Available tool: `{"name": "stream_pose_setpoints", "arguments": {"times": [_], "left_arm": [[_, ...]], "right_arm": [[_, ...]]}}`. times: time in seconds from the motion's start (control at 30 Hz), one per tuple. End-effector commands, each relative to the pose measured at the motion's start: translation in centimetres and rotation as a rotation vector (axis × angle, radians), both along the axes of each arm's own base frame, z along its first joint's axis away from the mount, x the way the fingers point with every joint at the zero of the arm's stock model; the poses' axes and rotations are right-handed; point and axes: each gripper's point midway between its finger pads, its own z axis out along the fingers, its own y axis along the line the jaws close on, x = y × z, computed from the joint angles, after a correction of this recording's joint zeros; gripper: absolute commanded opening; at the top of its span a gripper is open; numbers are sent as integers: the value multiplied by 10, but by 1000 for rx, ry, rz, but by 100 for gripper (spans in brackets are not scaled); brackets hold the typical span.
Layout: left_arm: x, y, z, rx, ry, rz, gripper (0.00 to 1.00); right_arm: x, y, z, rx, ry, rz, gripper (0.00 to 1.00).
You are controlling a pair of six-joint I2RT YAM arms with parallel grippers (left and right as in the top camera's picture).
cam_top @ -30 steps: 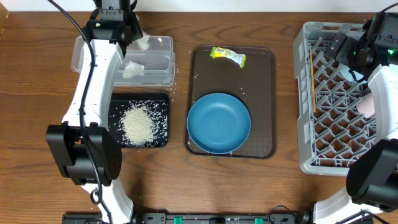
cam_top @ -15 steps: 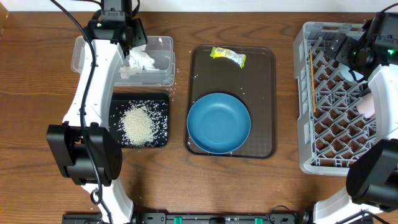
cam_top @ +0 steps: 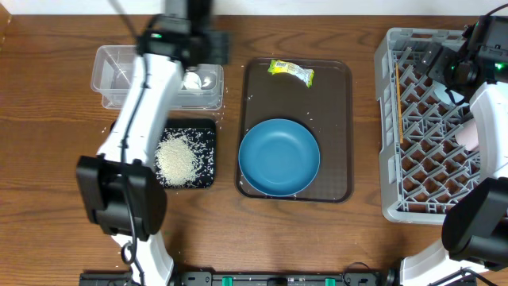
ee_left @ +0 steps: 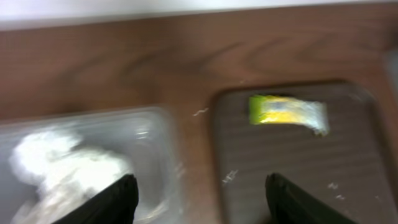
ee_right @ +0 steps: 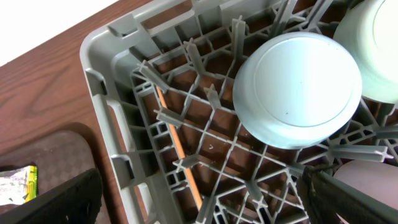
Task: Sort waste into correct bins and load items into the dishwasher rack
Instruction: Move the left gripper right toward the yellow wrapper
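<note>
Crumpled white tissue (ee_left: pixel 56 171) lies in the clear tub (cam_top: pixel 111 67). My left gripper (ee_left: pixel 202 205) hangs open and empty over the gap between that tub and the brown tray (cam_top: pixel 333 95); in the overhead view the left gripper (cam_top: pixel 216 49) is a dark blur. The yellow-green wrapper (cam_top: pixel 291 71) lies at the tray's far end, the deep-blue dish (cam_top: pixel 279 156) at its near end. Rice (cam_top: pixel 178 155) is heaped on the black tray (cam_top: pixel 208 131). In the grey rack (cam_top: pixel 389 159) are a wooden stick (ee_right: pixel 180 149), an upturned light-blue bowl (ee_right: pixel 297 90), a mint-green bowl (ee_right: pixel 379 50) and a pink cup (cam_top: pixel 468 135). My right gripper (ee_right: pixel 205 202) stands open over the rack.
Loose rice grains are scattered on the wood around the black tray and on the brown tray. The right arm (cam_top: pixel 484 111) covers part of the rack's right side. The table's far edge runs just behind the tub and the tray.
The left arm has swung right, from above the clear tub toward the brown tray. The tissue that was up at its fingers now lies in the tub. The right arm has not moved.
</note>
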Motion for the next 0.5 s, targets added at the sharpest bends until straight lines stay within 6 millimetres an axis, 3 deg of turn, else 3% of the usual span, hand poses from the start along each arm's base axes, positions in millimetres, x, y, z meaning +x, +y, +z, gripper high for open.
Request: {"name": "stream_pose_setpoints", "arguments": {"times": [0.0, 0.2, 0.27, 0.47], "left_arm": [[-1, -42, 4, 37, -70, -104, 68], [13, -86, -16, -149, -27, 121, 69], [18, -98, -32, -233, 16, 203, 75], [22, -127, -88, -376, 151, 364, 76]], "right_arm": [[-2, -4, 8, -6, -16, -15, 99], [-2, -4, 8, -5, -16, -14, 99], [-2, -4, 8, -6, -16, -15, 99], [-2, -4, 8, -5, -16, -14, 99]]}}
